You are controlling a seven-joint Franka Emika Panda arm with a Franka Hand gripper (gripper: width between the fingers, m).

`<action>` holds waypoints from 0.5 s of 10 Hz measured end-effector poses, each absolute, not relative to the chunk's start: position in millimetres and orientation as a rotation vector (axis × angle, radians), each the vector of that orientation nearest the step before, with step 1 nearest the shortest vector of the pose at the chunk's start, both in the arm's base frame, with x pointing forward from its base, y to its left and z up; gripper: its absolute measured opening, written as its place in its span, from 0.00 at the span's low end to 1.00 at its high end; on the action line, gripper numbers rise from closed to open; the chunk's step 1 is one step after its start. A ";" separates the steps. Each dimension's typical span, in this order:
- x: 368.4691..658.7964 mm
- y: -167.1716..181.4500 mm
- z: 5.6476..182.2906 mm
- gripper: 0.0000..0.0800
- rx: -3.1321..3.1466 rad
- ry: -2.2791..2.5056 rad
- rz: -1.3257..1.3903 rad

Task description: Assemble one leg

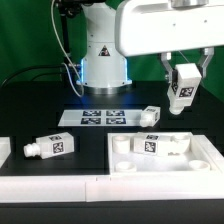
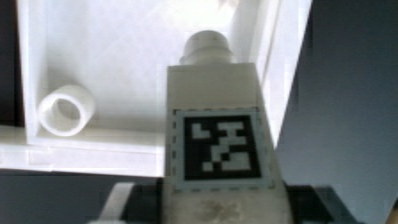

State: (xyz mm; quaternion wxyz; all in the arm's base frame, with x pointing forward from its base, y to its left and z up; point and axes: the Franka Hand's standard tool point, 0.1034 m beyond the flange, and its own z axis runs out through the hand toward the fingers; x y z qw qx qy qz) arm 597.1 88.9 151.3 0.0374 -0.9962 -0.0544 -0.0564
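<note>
My gripper (image 1: 183, 92) is shut on a leg (image 1: 184, 88), a small white block with a black-and-white tag, held in the air above the right side of the big white panel (image 1: 190, 160). In the wrist view the held leg (image 2: 214, 115) fills the middle, its narrow stub (image 2: 208, 45) pointing away from the gripper (image 2: 214, 208) toward the panel (image 2: 125, 60). A round hole (image 2: 68, 110) of the panel shows beside the leg. The fingers show on both sides of the leg.
Three other legs lie loose: one on the exterior view's left (image 1: 55, 147), one behind the panel (image 1: 150, 115), one on the panel (image 1: 150, 145). The marker board (image 1: 100, 117) lies in front of the robot base. A long white strip (image 1: 50, 186) runs along the front.
</note>
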 end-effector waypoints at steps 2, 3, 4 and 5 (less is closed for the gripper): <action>604.1 83.5 149.9 0.36 -3.051 -0.162 -0.405; 604.4 82.1 147.7 0.36 -3.046 -0.160 -0.486; 609.5 79.7 143.9 0.36 -3.025 -0.152 -0.662; 617.3 78.9 140.9 0.36 -3.011 -0.150 -0.766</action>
